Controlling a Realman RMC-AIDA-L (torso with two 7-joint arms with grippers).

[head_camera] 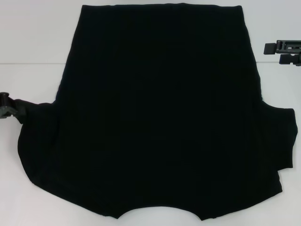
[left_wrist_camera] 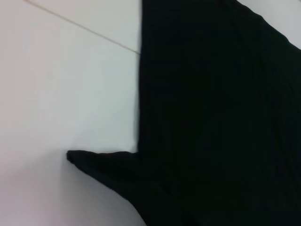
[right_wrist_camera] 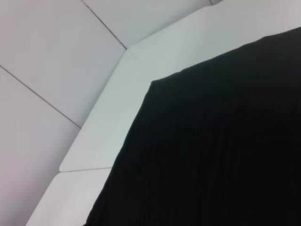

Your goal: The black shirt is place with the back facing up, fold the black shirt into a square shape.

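Large black soft-fabric shirt lies flat, filling the white table. Left end effector, mid-left edge, meets the sleeve; right end effector waits upper right; left fingers shut, right fingers open. Fold sleeves inward evenly.

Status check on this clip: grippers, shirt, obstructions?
Left gripper at the large plain black T-shirt's left sleeve. Right gripper off its far right edge. Shirt flat, unfolded on white table. No obstructions.

we note a white table, matte and evenly lit, with no hard shadows. in the right wrist view its edge meets a pale tiled floor crossed by thin dark seams.
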